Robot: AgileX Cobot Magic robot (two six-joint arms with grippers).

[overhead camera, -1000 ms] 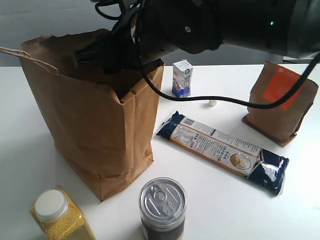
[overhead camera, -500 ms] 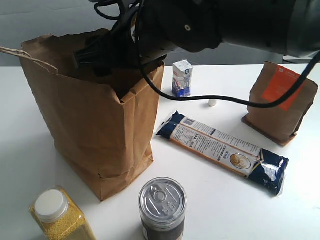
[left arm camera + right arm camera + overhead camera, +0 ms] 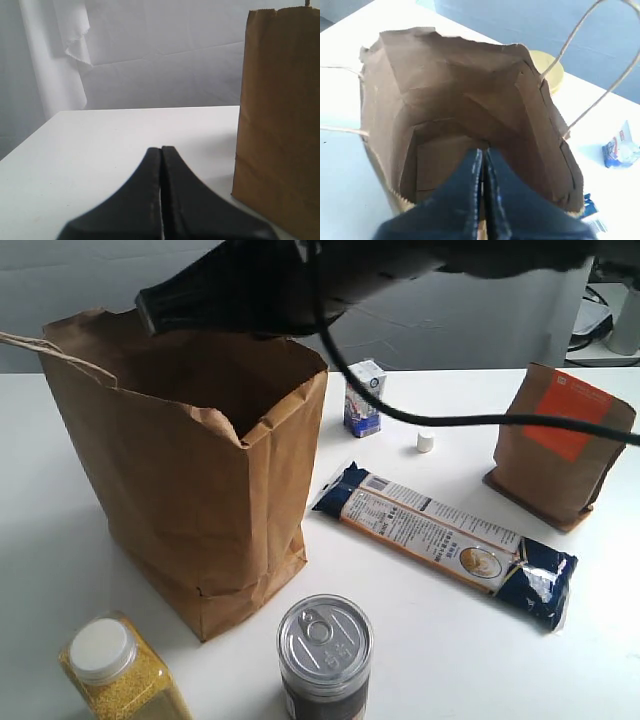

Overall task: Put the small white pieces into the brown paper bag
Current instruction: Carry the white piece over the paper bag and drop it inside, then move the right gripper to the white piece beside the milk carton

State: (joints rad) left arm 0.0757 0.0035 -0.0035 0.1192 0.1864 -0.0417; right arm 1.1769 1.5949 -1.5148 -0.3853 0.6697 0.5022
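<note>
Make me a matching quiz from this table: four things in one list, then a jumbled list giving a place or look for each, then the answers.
Things:
1. paper bag
2. white piece
3. can
4. pouch

Descriptions:
A. orange label
B. lying near the carton
C. standing open at the top
D. pull-tab lid

Pairs: 1-C, 2-B, 3-D, 4-A

The bottom edge is cutting off the can [image 3: 324, 660] and yellow jar [image 3: 120, 675]; the right end effector [image 3: 483, 152] is hiding part of the floor of the brown paper bag [image 3: 445, 90]; one of the small white pieces [image 3: 425, 442] is showing too tiny for detail.
</note>
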